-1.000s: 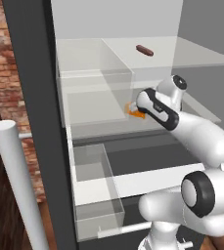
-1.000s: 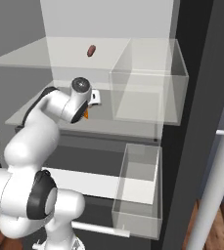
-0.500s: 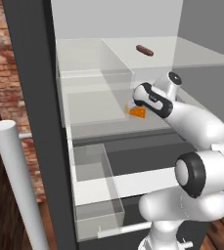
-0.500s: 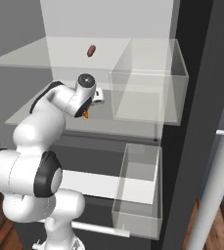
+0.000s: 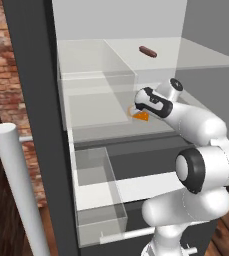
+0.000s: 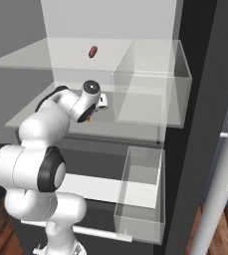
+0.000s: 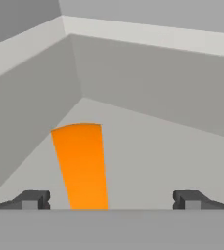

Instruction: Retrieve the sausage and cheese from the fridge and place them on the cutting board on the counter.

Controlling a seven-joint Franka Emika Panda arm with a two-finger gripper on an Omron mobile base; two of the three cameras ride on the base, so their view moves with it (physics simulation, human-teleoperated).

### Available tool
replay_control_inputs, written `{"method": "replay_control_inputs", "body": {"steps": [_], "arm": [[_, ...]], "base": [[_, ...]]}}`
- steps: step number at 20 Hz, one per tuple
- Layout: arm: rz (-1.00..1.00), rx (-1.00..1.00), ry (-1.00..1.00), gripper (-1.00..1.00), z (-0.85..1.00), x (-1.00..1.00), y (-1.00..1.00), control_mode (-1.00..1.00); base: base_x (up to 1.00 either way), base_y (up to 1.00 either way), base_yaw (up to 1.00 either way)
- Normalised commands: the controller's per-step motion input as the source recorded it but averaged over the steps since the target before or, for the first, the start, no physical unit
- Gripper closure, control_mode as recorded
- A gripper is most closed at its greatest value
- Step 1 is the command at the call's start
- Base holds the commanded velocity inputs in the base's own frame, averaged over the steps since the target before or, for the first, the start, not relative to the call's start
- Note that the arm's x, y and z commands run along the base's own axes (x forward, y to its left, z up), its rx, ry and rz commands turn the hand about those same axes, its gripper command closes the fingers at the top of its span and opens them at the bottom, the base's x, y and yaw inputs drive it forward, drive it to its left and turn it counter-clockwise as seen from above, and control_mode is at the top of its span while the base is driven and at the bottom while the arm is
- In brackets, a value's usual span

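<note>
I am looking into the tall dark grey fridge (image 5: 33, 100), its door swung wide and its white, smooth-walled inside showing clear glass shelves. My two-finger gripper (image 7: 111, 199) is reaching in over the middle shelf with its jaws standing fully apart and holding nothing; the two small dark fingertips (image 7: 33, 199) are sitting wide at the bottom of the hand view. An orange wedge of cheese (image 7: 81, 163), flat-faced and matte with one rounded end, is lying on the pale shelf floor just ahead of the gripper, closer to the finger at the left of the hand view, and I cannot tell whether it is touching that finger. From the base cameras the cheese (image 5: 142, 116) is peeking out beside the white hand. A small reddish-brown sausage (image 5: 147, 51), short and cylindrical, is resting on the top glass shelf (image 6: 46, 55), well above the arm. A clear box-shaped bin (image 6: 153, 92) is standing on the middle shelf beside the hand, and a clear drawer (image 6: 140, 194) is hanging open below. A long white bar handle (image 5: 21, 185) is rising in the foreground. I am seeing no readable writing anywhere.
</note>
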Motion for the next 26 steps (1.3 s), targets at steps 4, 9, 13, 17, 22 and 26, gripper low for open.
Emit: {"method": "replay_control_inputs", "body": {"steps": [4,9,13,17,22,26], "arm": [[0.00,0.00,-0.02,-1.00,-0.36,0.01,0.04,-1.00],[0.00,0.00,-0.05,1.00,-0.34,0.00,0.21,-1.00],[0.02,-0.02,-0.01,1.00,-0.21,-0.12,0.31,-1.00],[0.02,0.00,0.01,1.00,-0.02,0.00,0.03,-1.00],[0.00,0.00,0.00,1.00,0.00,0.00,0.00,-1.00],[0.00,0.00,-0.03,1.00,0.00,-0.45,-0.03,-1.00]], "base": [[0.00,0.00,0.00],[0.00,0.00,0.00],[0.00,0.00,0.00],[0.00,0.00,0.00],[0.00,0.00,0.00],[0.00,0.00,0.00]]}}
